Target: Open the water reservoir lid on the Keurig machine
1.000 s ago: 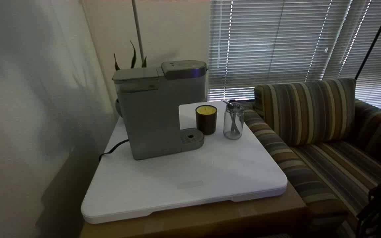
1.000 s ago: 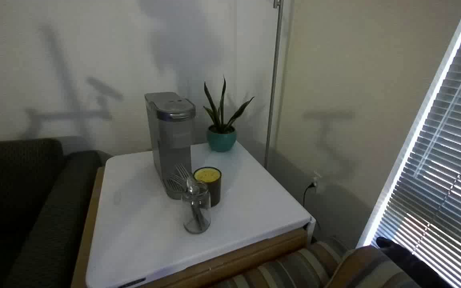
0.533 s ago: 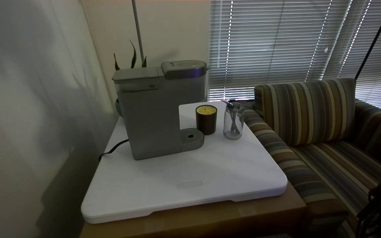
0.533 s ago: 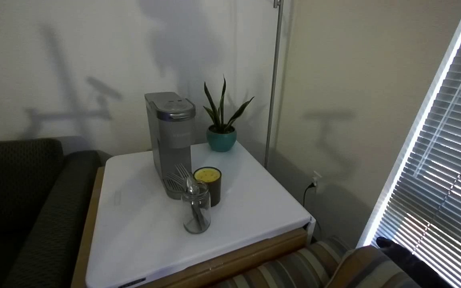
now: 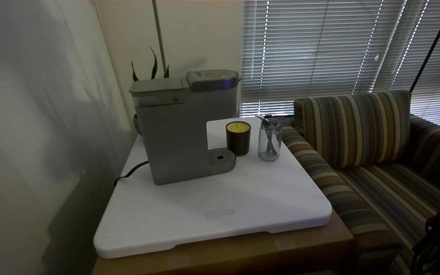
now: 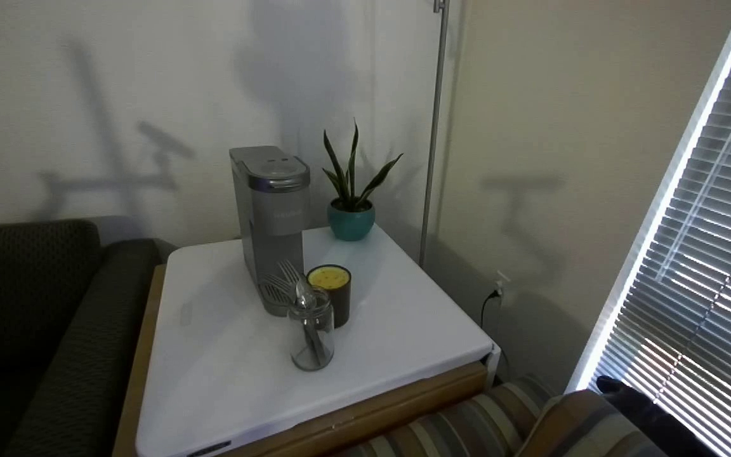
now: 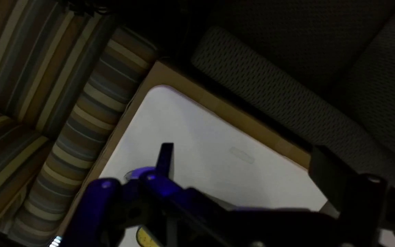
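Note:
The Keurig machine (image 5: 178, 141) is a boxy grey coffee maker standing upright on the white table; it also shows in an exterior view (image 6: 275, 219). Its water reservoir lid (image 5: 157, 85) is the flat grey panel on the rear top, lying down flat; in an exterior view the lid (image 6: 255, 153) is seen from the front. My gripper (image 7: 242, 151) is open and empty, with the white table top between and beyond its fingers. The gripper is out of view in both exterior views. In the wrist view the lid is not visible, and grey slivers behind the gripper are too hidden to name.
A dark candle cup with yellow top (image 5: 238, 138) and a glass jar with cutlery (image 5: 269, 140) stand by the machine's front. A potted plant (image 6: 351, 219) stands beside it. A power cord (image 5: 131, 170) leaves its rear. Striped and dark sofas border the white table (image 5: 220, 198).
The large soft shadow on the wall behind the machine has shifted a little. The machine, its lid and the objects on the table have not moved.

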